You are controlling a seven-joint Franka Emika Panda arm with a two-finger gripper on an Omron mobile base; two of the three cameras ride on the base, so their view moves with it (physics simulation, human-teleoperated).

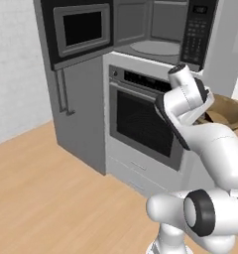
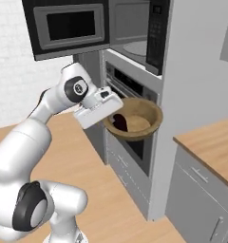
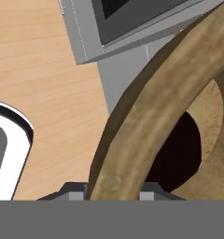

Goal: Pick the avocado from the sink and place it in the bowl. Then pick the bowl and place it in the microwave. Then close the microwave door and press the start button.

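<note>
Tool [image 2: 111,115] pinching bowl [image 2: 135,119] rim, avocado [image 2: 119,121] inside, carried level before oven [image 1: 141,119] toward open microwave [image 1: 155,30] above.

Matt grained wooden bowl [image 2: 143,124], smooth dark avocado [image 2: 120,122], glossy white arm [image 2: 25,142], pale wood-plank floor [image 1: 46,188]

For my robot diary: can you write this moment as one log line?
gripper: shut on bowl | avocado: in bowl | microwave door: open
</note>
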